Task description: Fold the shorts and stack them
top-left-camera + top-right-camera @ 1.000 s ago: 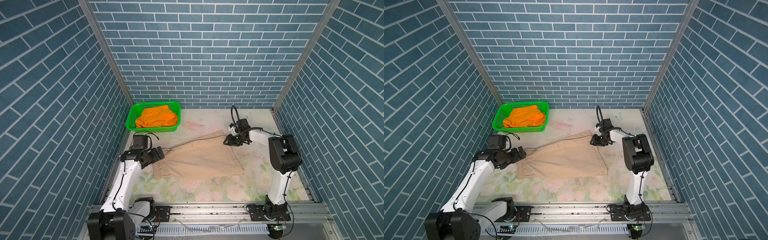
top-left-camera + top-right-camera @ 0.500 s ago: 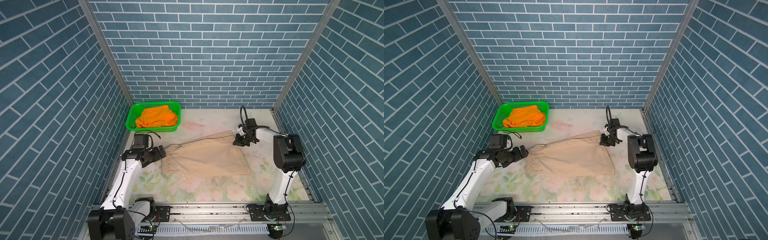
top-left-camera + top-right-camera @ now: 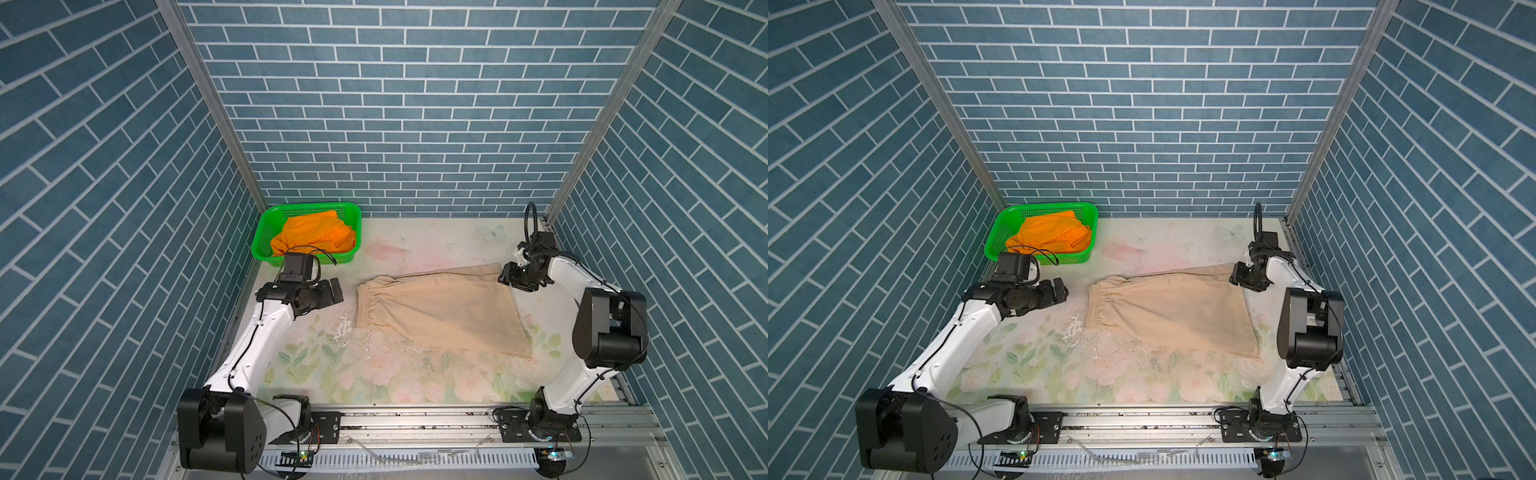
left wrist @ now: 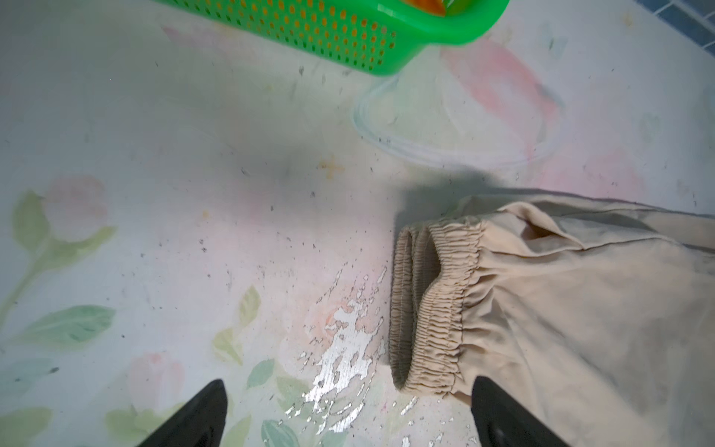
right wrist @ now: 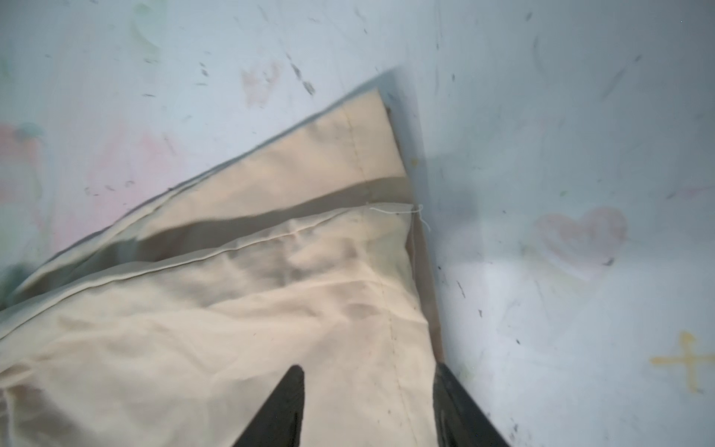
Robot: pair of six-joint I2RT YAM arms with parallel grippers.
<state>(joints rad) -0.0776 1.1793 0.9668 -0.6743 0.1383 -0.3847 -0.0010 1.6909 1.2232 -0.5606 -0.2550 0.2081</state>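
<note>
The beige shorts (image 3: 440,309) (image 3: 1175,309) lie flat on the table, gathered waistband (image 4: 437,302) to the left and leg hem (image 5: 387,154) to the right. My right gripper (image 3: 510,280) (image 3: 1238,279) (image 5: 367,371) hovers low over the hem's far right corner. It is open, with one fingertip (image 5: 294,383) over the cloth and the other at the hem edge. My left gripper (image 3: 334,291) (image 3: 1061,289) (image 4: 348,387) is wide open and holds nothing, a short way left of the waistband. The orange shorts (image 3: 316,235) (image 3: 1054,235) lie crumpled in the basket.
The green perforated basket (image 3: 305,206) (image 3: 1042,206) (image 4: 309,27) stands at the back left corner, just behind my left wrist. The floral table cover has a worn, peeled patch (image 4: 344,348) by the waistband. Blue brick walls close in on three sides.
My right gripper pulled the beige shorts to the right, away from my left gripper, then opened its jaws over the hem. The left arm has moved a little.
</note>
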